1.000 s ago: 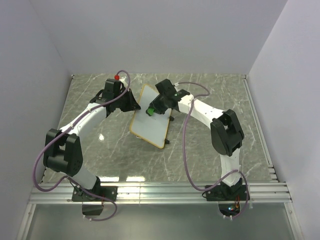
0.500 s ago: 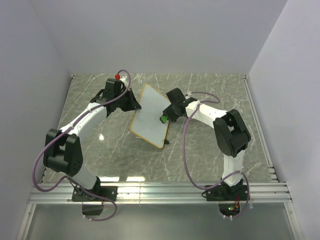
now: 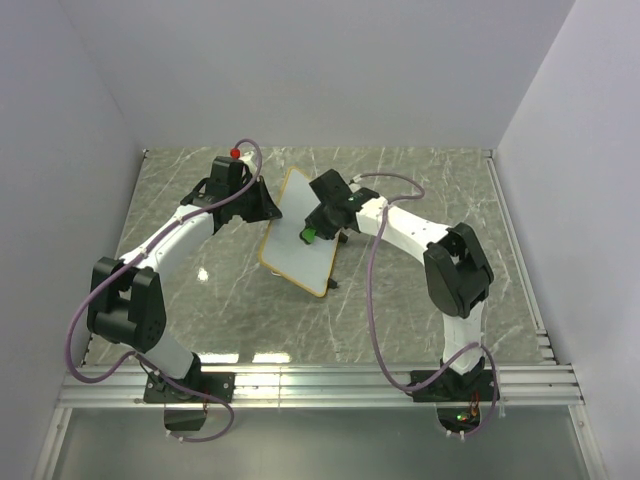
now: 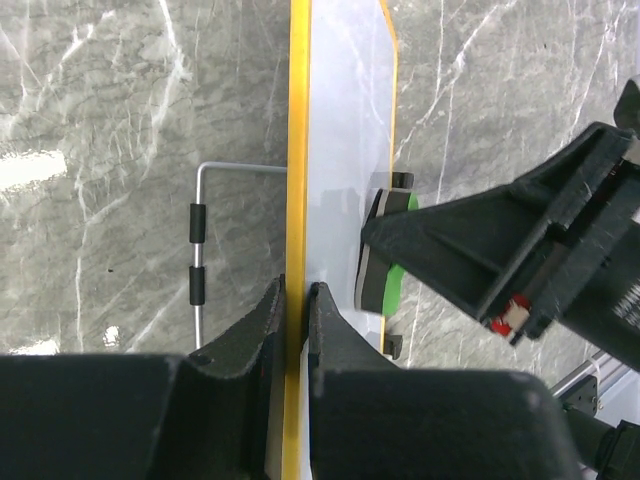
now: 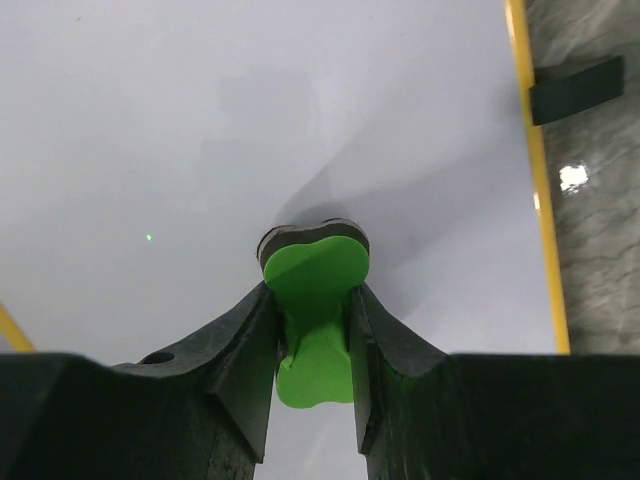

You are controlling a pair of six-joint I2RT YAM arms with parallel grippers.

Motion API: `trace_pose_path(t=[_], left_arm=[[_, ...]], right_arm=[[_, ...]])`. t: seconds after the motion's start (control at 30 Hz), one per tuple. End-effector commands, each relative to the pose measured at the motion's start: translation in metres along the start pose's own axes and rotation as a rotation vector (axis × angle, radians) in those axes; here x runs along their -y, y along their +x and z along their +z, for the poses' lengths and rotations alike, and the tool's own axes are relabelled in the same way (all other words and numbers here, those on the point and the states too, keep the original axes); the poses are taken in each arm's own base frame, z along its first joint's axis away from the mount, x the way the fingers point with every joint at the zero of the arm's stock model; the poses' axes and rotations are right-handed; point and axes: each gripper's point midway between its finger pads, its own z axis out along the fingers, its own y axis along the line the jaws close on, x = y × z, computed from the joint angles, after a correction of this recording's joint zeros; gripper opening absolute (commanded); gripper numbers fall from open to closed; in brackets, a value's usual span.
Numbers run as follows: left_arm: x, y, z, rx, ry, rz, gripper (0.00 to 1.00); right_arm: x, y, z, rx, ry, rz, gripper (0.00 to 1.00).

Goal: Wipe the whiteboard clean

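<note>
Hiding part of the whiteboard (image 3: 290,256) beneath the right gripper (image 3: 312,232), its black fingers squeezing a green eraser (image 5: 313,268) flat against the glossy white face, the dark felt pad barely peeking out. Propped near the middle of the grey marble-patterned table (image 3: 260,320), nipped edge-on at the thin yellow-tan frame (image 4: 298,120) by the tightly pressed left gripper (image 4: 295,300), with a bent wire stand (image 4: 199,200) behind and one black foot (image 5: 574,88) cut short past the right rim. Leaving smooth bare board around the eraser and open table on all sides.
</note>
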Motion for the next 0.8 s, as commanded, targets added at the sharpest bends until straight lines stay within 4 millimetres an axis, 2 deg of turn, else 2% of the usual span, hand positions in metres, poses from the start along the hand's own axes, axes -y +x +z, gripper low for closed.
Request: trace_pose_path(t=[0.0,0.13,0.23,0.27,0.33,0.37,0.4,0.43,0.47,0.5,0.57,0.6,0.63,0.67,0.73,0.77], left_arm=[[0.024,0.040,0.018,-0.122,0.076,0.012,0.00],[0.024,0.040,0.016,-0.119,0.073,0.016,0.00],[0.022,0.041,0.014,-0.117,0.067,0.020,0.00],[0.021,0.042,0.014,-0.120,0.064,0.022,0.00],[0.020,0.043,0.014,-0.120,0.057,0.024,0.00],[0.018,0.043,0.014,-0.121,0.053,0.027,0.00],[0.015,0.044,0.015,-0.118,0.041,0.026,0.01],[0.016,0.043,0.014,-0.112,0.040,0.028,0.02],[0.014,0.045,0.014,-0.113,0.035,0.028,0.03],[0.013,0.044,0.013,-0.109,0.034,0.031,0.03],[0.013,0.045,0.012,-0.106,0.031,0.032,0.06],[0.013,0.044,0.011,-0.100,0.033,0.035,0.08],[0.013,0.044,0.011,-0.097,0.030,0.037,0.08],[0.012,0.045,0.011,-0.097,0.026,0.037,0.09],[0.011,0.045,0.010,-0.094,0.022,0.040,0.11],[0.009,0.046,0.011,-0.096,0.020,0.041,0.13]], right_arm=[[-0.002,0.059,0.008,-0.161,-0.012,-0.040,0.00],[0.003,0.056,0.008,-0.154,-0.012,-0.042,0.00],[0.004,0.045,-0.002,-0.136,-0.040,-0.056,0.00],[-0.001,0.031,-0.015,-0.086,-0.068,-0.059,0.00],[0.009,0.013,-0.025,-0.029,-0.067,-0.113,0.00],[0.006,0.002,-0.043,0.005,-0.090,-0.132,0.00],[0.024,-0.009,-0.045,0.052,-0.042,-0.184,0.00],[0.032,-0.015,-0.052,0.076,-0.026,-0.208,0.00],[0.045,-0.021,-0.064,0.102,-0.008,-0.228,0.00],[0.063,-0.032,-0.069,0.142,0.043,-0.261,0.00],[0.083,-0.042,-0.085,0.176,0.061,-0.267,0.00],[0.113,-0.040,-0.081,0.167,0.118,-0.275,0.00],[0.128,-0.047,-0.082,0.178,0.142,-0.261,0.00],[0.151,-0.047,-0.083,0.178,0.176,-0.257,0.00],[0.174,-0.050,-0.083,0.179,0.217,-0.236,0.00],[0.194,-0.051,-0.079,0.168,0.250,-0.220,0.00]])
